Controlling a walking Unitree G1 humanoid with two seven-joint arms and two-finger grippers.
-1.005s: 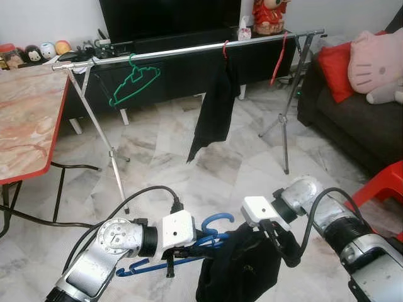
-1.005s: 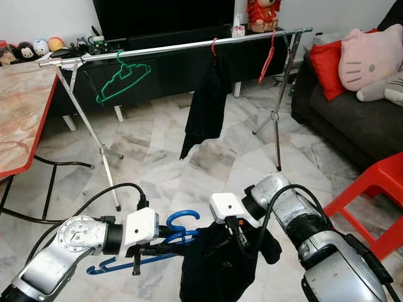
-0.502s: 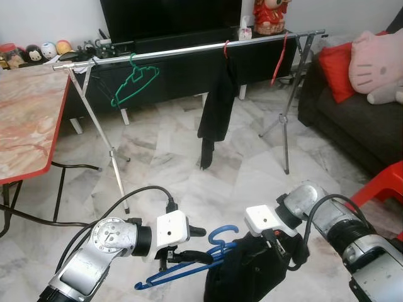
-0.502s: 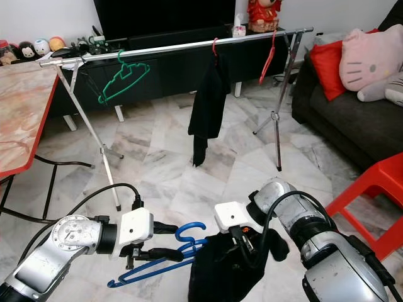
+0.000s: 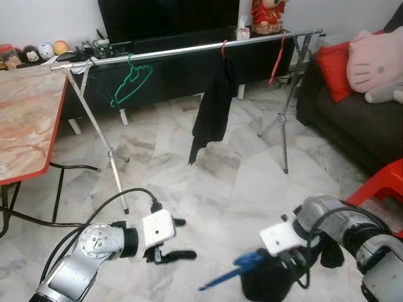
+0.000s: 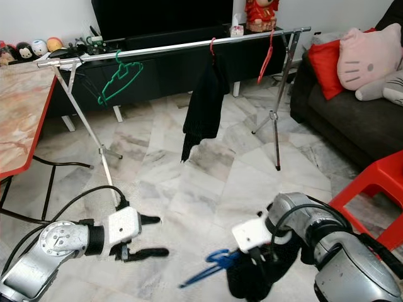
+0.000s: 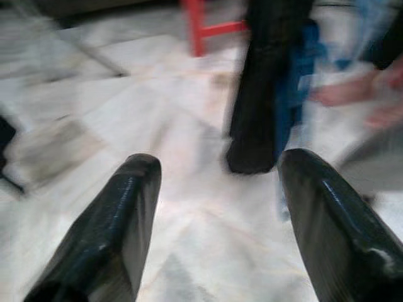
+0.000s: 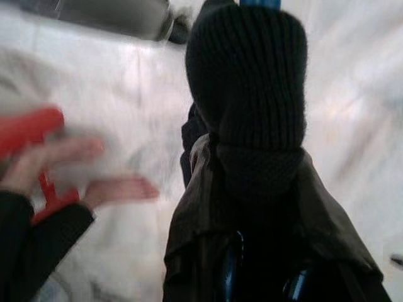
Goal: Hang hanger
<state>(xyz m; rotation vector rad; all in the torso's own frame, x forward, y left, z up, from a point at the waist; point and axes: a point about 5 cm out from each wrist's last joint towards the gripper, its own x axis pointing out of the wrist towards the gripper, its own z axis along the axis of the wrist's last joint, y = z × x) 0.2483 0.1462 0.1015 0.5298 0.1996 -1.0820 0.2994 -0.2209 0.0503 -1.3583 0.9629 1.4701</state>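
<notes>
Blue hanger (image 5: pixel 234 269) with black garment (image 5: pixel 267 283) in clamped right hand (image 5: pixel 296 267); left hand (image 5: pixel 171 246) spread, empty.

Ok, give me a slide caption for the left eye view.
Left gripper open and empty; right gripper holding blue hanger with black garment, below the rack.

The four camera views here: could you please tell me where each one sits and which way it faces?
Left eye view: head, forward-down at the rail; both arms.
Right eye view: same, offset sideways.
Left wrist view: along the open left gripper toward the blue hanger.
Right wrist view: along the right gripper at the black garment.
All share that garment.
</notes>
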